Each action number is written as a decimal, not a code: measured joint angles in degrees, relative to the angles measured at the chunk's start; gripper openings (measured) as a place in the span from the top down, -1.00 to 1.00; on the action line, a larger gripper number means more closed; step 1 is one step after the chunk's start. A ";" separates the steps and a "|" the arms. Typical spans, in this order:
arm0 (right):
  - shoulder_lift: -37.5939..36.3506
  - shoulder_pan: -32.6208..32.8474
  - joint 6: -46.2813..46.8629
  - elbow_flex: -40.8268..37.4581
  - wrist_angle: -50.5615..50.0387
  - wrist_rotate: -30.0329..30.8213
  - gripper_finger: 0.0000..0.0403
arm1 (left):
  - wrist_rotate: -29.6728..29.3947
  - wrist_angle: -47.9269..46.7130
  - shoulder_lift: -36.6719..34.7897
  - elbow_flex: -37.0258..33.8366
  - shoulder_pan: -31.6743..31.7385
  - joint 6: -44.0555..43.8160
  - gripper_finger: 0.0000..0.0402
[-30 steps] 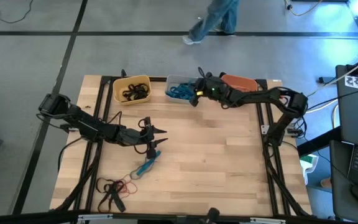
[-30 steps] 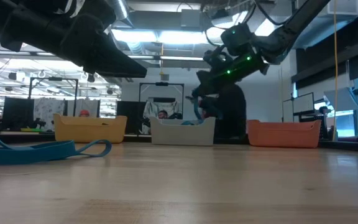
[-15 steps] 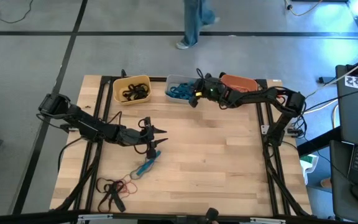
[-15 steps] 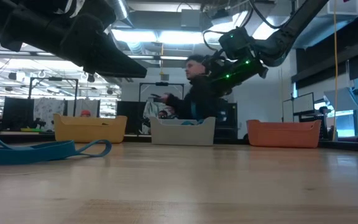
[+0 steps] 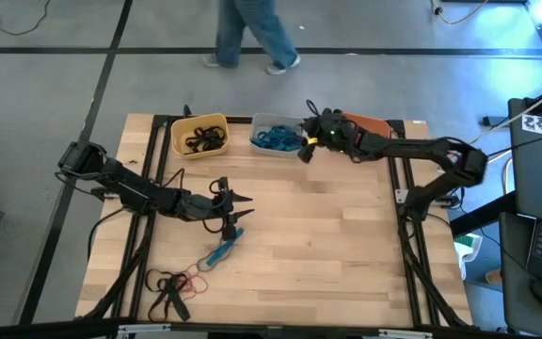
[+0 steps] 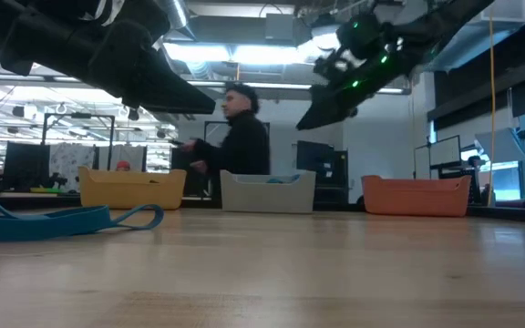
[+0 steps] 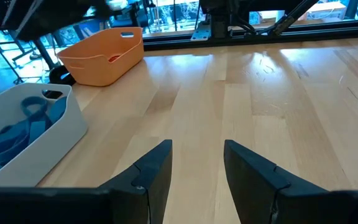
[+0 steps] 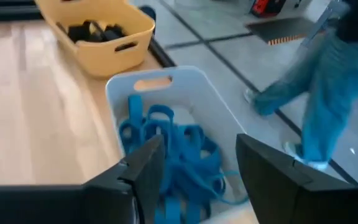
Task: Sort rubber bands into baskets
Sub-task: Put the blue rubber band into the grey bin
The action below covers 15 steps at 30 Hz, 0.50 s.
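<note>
— Seen across the pale wooden table [image 5: 318, 235]: an open workshop with ceiling lights, and a person in a dark top [image 6: 235, 137] passing behind the far edge; from above, only blue-trousered legs [image 5: 252, 33] on the grey floor.

— And the baskets?

— Lined along the far edge: yellow basket [image 5: 199, 135] toward the left, pale grey basket [image 5: 269, 132] in the middle, orange basket [image 5: 370, 124] on the right, partly hidden under the right arm. Black bands [image 5: 203, 140] in the yellow one, a heap of blue bands [image 8: 173, 149] in the grey one.

— Right gripper?

— Right gripper [image 5: 307, 143] poised over the near right corner of the grey basket, fingers [image 8: 143, 168] spread, nothing between them, the blue heap directly beneath.

— Left?

— Left gripper [image 5: 238, 215] low above the table's left-middle, fingers [image 7: 157, 171] apart and empty, bare wood between them.

— Still loose on the table?

— One blue band [image 5: 222, 250] flat on the wood just in front of the left gripper; nearer the front left corner, a tangle of black and red-orange bands [image 5: 170, 285].
</note>
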 joint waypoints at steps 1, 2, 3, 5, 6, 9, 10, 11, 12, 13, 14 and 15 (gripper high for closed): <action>-1.55 0.59 0.02 0.00 -2.37 0.00 0.02 | 0.00 0.00 0.01 0.00 0.00 -0.01 0.29; -2.99 1.37 0.07 0.02 -4.96 -0.02 0.03 | 0.00 0.00 0.01 0.00 0.00 -0.01 0.29; -4.16 2.30 0.23 0.02 -7.80 -0.18 0.04 | 0.00 0.00 0.01 0.00 0.00 -0.01 0.29; -6.00 4.41 0.73 0.01 -13.06 -1.45 0.06 | 0.00 0.00 0.01 0.00 0.00 -0.07 0.29; -6.75 5.67 1.29 -0.20 -15.49 -2.07 0.06 | 0.00 0.00 0.01 0.00 -0.02 -0.10 0.29; -7.85 10.01 2.54 -1.27 -19.27 -3.04 0.08 | 0.01 -0.03 0.01 0.00 -0.02 -0.65 0.29; -7.90 11.68 2.92 -2.01 -19.84 -3.04 0.08 | 0.00 -0.02 0.01 0.00 -0.02 -0.95 0.29; -7.88 13.27 3.16 -2.87 -19.64 -3.05 0.09 | 0.01 -0.04 0.01 0.00 -0.02 -0.99 0.29; -7.88 14.86 3.23 -3.77 -19.04 -3.12 0.09 | 0.02 -0.04 0.01 0.00 -0.02 -1.01 0.29; -7.88 16.43 3.26 -4.76 -18.48 -3.10 0.09 | 0.01 -0.04 0.01 0.00 -0.02 -1.01 0.29; -7.88 17.82 3.26 -5.75 -17.63 -3.12 0.09 | 0.00 -0.02 0.01 0.00 -0.02 -1.01 0.29; -7.88 19.22 3.30 -6.78 -16.66 -3.08 0.09 | 0.00 -0.02 0.01 0.00 -0.02 -1.04 0.29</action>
